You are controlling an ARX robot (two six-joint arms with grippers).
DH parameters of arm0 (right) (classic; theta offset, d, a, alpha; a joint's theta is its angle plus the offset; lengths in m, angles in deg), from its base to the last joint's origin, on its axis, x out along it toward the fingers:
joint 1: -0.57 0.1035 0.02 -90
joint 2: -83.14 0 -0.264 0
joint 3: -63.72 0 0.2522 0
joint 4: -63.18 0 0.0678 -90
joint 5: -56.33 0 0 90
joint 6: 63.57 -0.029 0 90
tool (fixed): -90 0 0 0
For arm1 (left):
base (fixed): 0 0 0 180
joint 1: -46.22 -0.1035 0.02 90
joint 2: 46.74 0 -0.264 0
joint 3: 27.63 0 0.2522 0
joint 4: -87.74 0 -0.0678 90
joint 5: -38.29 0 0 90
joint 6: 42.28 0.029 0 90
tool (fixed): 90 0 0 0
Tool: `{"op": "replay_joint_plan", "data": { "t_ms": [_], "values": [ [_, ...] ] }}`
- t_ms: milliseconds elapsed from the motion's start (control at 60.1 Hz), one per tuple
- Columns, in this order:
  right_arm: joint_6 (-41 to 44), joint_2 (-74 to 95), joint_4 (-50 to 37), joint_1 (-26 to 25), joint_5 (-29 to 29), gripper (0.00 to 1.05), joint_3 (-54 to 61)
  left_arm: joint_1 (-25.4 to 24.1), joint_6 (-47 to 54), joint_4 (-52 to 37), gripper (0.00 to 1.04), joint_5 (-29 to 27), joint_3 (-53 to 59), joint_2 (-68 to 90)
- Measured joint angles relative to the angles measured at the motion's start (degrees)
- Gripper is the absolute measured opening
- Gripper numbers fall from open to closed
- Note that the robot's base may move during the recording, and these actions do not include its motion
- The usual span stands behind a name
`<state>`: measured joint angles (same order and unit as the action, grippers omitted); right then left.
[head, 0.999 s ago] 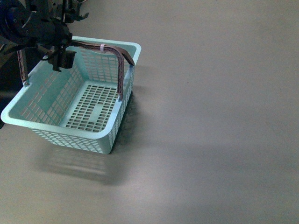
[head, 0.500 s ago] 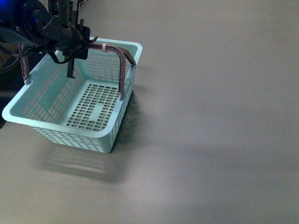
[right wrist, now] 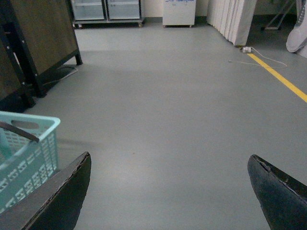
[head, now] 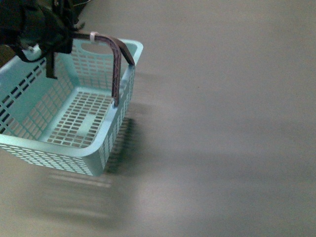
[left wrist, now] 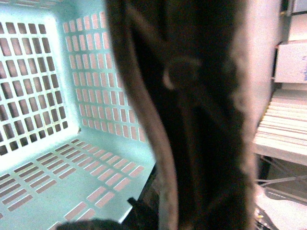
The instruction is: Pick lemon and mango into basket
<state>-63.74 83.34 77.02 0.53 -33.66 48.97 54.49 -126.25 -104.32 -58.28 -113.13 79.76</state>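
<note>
The pale aqua basket (head: 64,148) hangs tilted above the grey floor at the left of the front view, its slotted floor bare. My left gripper (head: 58,38) is shut on its brown handles (head: 116,64), which are gathered together over the basket. The left wrist view shows the basket's lattice wall (left wrist: 38,86) and a blurred dark handle (left wrist: 192,120) very close to the camera. My right gripper (right wrist: 169,156) is open over bare floor, with the basket's corner (right wrist: 29,143) off to one side. The lemon and the mango are out of view.
Grey floor (head: 222,123) stretches to the right of the basket. In the right wrist view a dark wooden cabinet on legs (right wrist: 43,43) stands beyond the basket, with white cabinets (right wrist: 108,9) along the far wall and a yellow floor line (right wrist: 283,79).
The basket has swung left and nearer to the camera, now larger and partly cut off by the left edge. The left gripper moved left with the handles.
</note>
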Motion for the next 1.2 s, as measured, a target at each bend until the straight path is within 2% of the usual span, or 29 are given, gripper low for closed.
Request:
{"op": "replay_joint_plan", "data": {
  "t_ms": [167,350,616,833,1199],
  "values": [
    [0.0,0.0,0.0,0.0,0.0,0.96,0.0,-0.02,-1.57,-0.2,0.05,-1.31,9.11,-14.23],
    [0.0,0.02,0.0,0.0,0.0,0.96,0.0,0.96,-4.24,3.93,0.05,-3.54,16.44,-29.86],
    [0.0,0.0,0.0,0.0,0.0,0.96,0.0,8.5,-6.03,16.74,0.05,-11.63,20.22,-52.94],
    [0.0,0.0,0.0,0.0,0.0,0.96,0.0,13.88,-6.8,23.76,0.05,-17.09,20.2,-61.75],
    [0.0,0.0,0.0,0.0,0.0,0.96,0.0,14.4,-6.51,24.37,0.05,-17.68,20.22,-62.9]
  ]
}}
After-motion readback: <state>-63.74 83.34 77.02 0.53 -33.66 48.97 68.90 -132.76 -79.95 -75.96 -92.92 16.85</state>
